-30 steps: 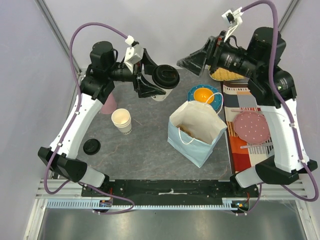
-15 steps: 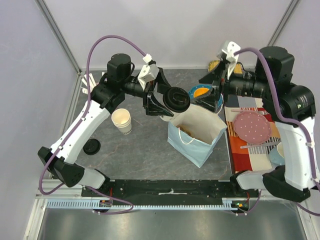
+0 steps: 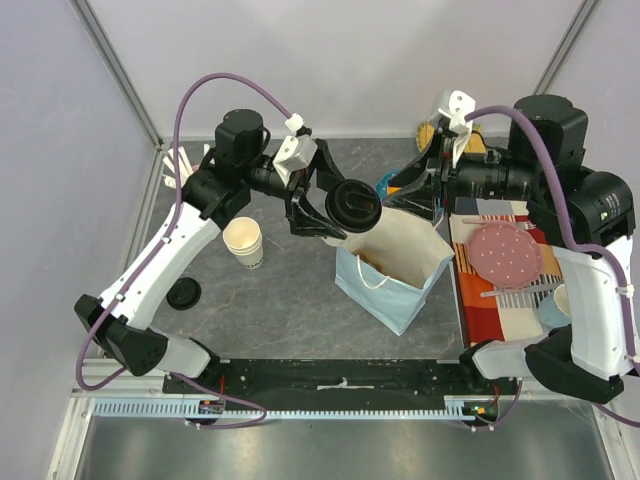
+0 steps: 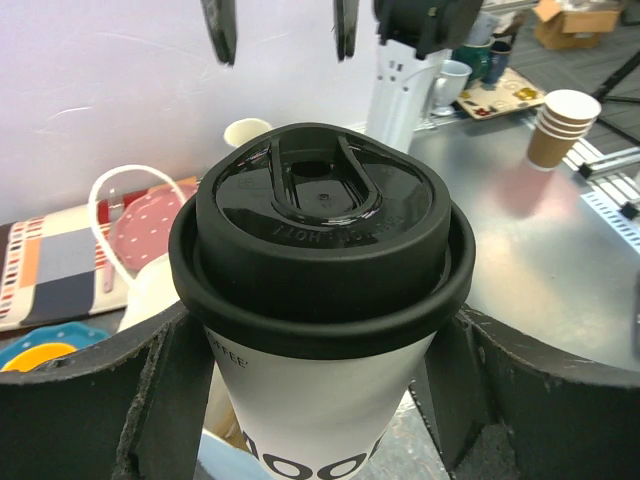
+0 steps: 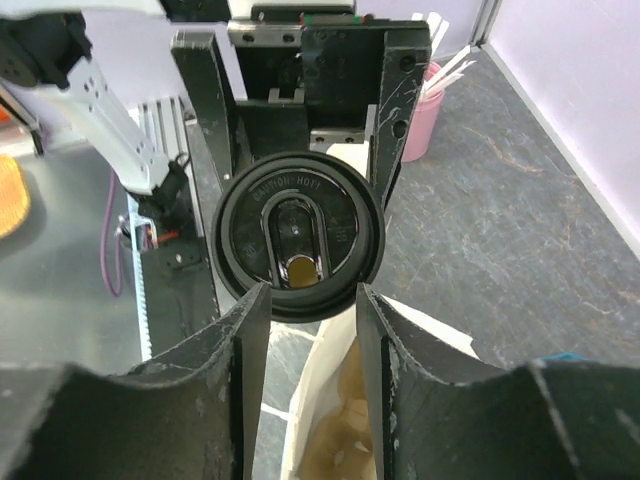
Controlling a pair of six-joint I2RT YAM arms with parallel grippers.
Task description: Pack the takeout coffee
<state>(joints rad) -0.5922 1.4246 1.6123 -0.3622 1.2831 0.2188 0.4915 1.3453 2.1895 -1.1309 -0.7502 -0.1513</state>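
Observation:
The takeout coffee (image 3: 355, 203), a white paper cup with a black lid, hangs in the air over the back left rim of the open paper bag (image 3: 395, 265). My left gripper (image 3: 335, 200) is shut on its sides, just under the lid. In the left wrist view the cup (image 4: 320, 230) fills the middle between the black fingers (image 4: 90, 400). My right gripper (image 3: 385, 187) faces the cup from the right. In the right wrist view its jaws (image 5: 313, 300) stand apart with nothing between them, the lid (image 5: 298, 235) just beyond their tips and the bag (image 5: 400, 330) below.
A stack of lidless paper cups (image 3: 243, 241) and a loose black lid (image 3: 183, 293) sit on the left of the table. A pink cup of sticks (image 5: 425, 115) stands behind. A blue plate with an orange bowl (image 3: 410, 187) lies by a patterned mat (image 3: 490, 290) bearing a pink dotted plate (image 3: 503, 252).
My left arm carried the coffee from the table's back to the bag's rim. My right gripper swung down and toward the table's front to face the cup, and its jaws narrowed.

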